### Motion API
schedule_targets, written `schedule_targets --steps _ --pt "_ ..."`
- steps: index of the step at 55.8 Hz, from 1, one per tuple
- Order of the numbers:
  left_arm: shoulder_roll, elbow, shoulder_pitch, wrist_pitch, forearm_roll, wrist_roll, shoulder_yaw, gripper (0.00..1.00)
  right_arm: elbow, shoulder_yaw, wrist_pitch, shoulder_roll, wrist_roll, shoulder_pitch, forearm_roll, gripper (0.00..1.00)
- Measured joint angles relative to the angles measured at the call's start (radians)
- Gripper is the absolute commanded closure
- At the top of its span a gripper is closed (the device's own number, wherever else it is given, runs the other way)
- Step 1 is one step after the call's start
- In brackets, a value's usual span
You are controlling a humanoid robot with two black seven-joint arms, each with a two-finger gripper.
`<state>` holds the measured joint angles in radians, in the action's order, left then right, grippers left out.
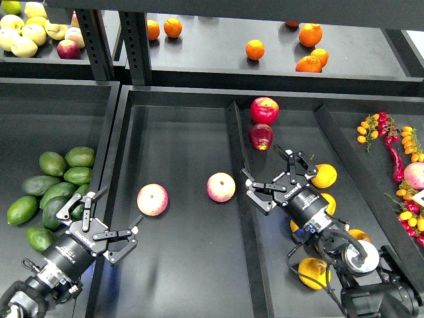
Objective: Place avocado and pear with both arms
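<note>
Spread fingers are seen on both grippers, and nothing is held between either pair. On the left gripper one finger lies over the edge of the avocado pile and the other points toward the nearer pink-and-yellow apple. The right gripper is splayed above the divider that splits the black tray into two bays.

Dark matte trays fill the foreground, with a raised shelf behind, on which oranges are scattered; pale apples are heaped at the far left of it. Two pink-and-yellow apples rest in the left bay, the second apple close to the divider. Two red apples sit at the back of the right bay. Small tomatoes and peppers lie in the compartment at the far right.

The avocado, the darkest of the pile, lies among lighter avocados in the left-hand tray, just beside the left gripper. Several pears are grouped in the right bay; one pear lies just right of the right gripper's fingers, and another lies near the front beside the forearm. Which pear is meant cannot be told.

The left arm enters from the lower left and slants up to the right. The right arm enters from the lower right and reaches up and leftward over the pears.
</note>
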<state>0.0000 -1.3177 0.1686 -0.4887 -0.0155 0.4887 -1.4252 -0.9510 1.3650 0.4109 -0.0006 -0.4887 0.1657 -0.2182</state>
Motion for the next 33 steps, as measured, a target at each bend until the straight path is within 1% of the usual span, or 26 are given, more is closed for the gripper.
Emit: schedule_targets --steps 8,17,26,33 --pt "0.000 0.000 0.000 0.000 0.000 0.000 0.000 0.00 0.019 -0.042 0.014 0.001 0.000 -0.028 -0.002 0.00" --pt "0.000 0.003 0.002 0.000 0.000 0.000 0.000 0.00 0.028 -0.094 0.070 0.001 0.000 -0.045 -0.003 0.00" --pt "0.000 0.011 0.002 0.000 0.000 0.000 0.007 0.00 0.026 -0.106 0.077 0.001 0.000 -0.060 -0.014 0.01" --pt "0.000 0.011 0.000 0.000 -0.001 0.000 0.018 0.00 -0.014 -0.088 0.078 0.001 0.000 -0.075 -0.020 0.01"
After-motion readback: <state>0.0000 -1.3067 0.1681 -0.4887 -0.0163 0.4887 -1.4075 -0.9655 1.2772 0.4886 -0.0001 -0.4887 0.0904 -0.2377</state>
